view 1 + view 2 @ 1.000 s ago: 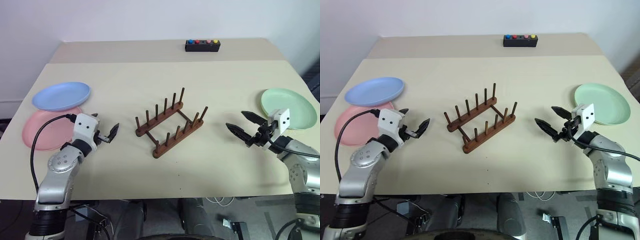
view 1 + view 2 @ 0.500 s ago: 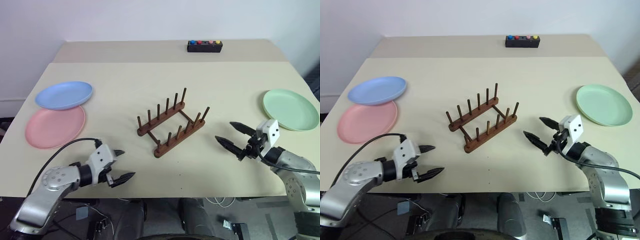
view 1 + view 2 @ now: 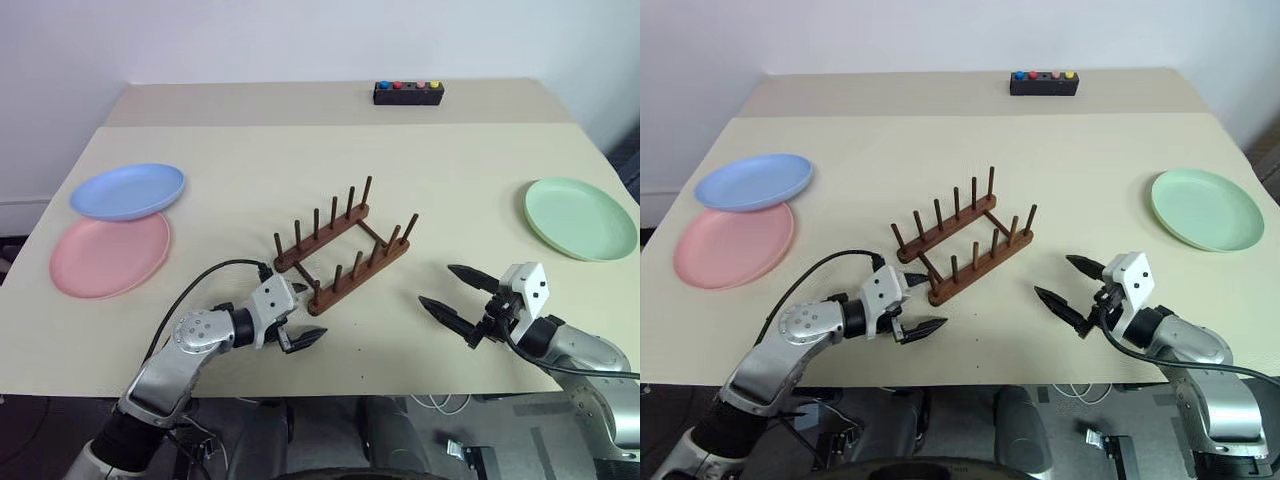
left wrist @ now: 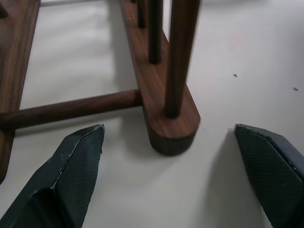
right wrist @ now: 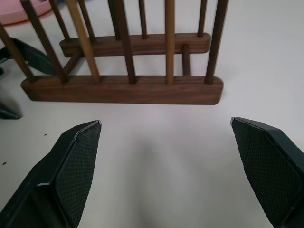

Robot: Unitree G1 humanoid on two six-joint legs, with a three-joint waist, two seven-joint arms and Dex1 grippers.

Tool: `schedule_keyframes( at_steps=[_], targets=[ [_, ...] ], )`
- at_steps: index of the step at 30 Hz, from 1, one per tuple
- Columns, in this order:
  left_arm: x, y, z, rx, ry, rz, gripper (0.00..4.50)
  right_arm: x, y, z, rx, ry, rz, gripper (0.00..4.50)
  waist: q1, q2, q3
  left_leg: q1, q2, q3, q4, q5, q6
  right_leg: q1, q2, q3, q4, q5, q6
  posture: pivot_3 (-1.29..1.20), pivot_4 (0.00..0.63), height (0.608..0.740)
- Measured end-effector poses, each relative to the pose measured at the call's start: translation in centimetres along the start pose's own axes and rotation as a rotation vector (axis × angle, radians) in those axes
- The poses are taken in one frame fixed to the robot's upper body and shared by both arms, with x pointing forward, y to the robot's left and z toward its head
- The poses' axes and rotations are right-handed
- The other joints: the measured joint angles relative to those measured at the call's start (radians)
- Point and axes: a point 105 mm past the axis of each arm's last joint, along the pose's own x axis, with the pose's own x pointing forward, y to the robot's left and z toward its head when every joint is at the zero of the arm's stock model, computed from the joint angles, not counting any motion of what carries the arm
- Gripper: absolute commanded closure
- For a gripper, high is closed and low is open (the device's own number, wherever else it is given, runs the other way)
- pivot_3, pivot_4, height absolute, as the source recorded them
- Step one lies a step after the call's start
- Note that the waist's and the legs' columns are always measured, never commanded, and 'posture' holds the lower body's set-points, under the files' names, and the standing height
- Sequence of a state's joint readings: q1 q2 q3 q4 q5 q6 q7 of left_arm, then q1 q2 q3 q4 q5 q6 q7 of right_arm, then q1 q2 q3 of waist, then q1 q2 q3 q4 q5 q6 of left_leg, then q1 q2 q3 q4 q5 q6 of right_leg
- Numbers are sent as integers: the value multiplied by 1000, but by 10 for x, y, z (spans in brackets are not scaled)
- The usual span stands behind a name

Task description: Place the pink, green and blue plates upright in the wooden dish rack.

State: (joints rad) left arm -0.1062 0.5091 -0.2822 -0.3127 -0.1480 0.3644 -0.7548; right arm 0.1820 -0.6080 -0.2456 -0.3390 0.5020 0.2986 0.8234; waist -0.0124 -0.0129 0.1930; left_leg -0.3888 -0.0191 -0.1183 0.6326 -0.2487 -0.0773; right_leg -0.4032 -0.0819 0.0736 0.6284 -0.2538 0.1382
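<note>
The wooden dish rack (image 3: pixel 340 245) stands empty in the middle of the table, set at a slant. At the left, the blue plate (image 3: pixel 127 190) lies flat with its rim over the edge of the pink plate (image 3: pixel 108 255). The green plate (image 3: pixel 580 217) lies flat at the far right. My left gripper (image 3: pixel 310 312) is open at the rack's near left end. In the left wrist view the rounded end of the near rail (image 4: pixel 171 128) sits between the fingers (image 4: pixel 76 175), untouched. My right gripper (image 3: pixel 437 285) is open and empty, pointing at the rack from the right.
A black box with coloured buttons (image 3: pixel 408 92) sits at the back on the second table, behind a seam. The table's front edge (image 3: pixel 400 378) runs just below both grippers. Bare tabletop lies between the rack and the green plate.
My left gripper swung right from beside the pink plate to the rack's near end. My right gripper drew back toward the front edge and a little left. Both stayed open.
</note>
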Motion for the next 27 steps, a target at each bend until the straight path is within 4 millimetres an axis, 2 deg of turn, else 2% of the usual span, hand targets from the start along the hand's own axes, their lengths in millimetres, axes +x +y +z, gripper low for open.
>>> schedule_keyframes(
  at_steps=[3,5,11,18,22,27],
  targets=[
    [1,1,0,9,-2,2,2804,0,0,-1,-4,5,1,0,-1,0,0,0,0,0,0,0,0,0,0,0,0,0,0,0,150,740],
    [0,5,0,15,-8,24,3646,1,0,-1,-5,4,1,0,-1,0,0,1,0,0,0,0,0,0,0,0,0,0,0,0,150,740],
    [3,7,0,48,-16,19,3708,1,2,0,-11,-1,15,0,0,0,0,1,0,0,0,0,0,0,0,0,0,0,0,0,150,740],
    [18,31,7,101,-28,-29,3708,1,3,-3,1,9,36,0,1,0,0,1,0,0,1,0,0,1,0,0,1,0,0,0,150,740],
    [34,50,17,129,-30,-126,3708,5,7,-4,5,8,50,0,-1,0,0,1,0,0,1,0,0,1,0,0,0,1,3,0,150,740],
    [53,48,26,140,-43,-293,3708,7,7,-5,6,8,29,0,-2,0,0,-1,0,0,0,0,1,-1,0,0,0,2,4,0,150,740]
  ],
)
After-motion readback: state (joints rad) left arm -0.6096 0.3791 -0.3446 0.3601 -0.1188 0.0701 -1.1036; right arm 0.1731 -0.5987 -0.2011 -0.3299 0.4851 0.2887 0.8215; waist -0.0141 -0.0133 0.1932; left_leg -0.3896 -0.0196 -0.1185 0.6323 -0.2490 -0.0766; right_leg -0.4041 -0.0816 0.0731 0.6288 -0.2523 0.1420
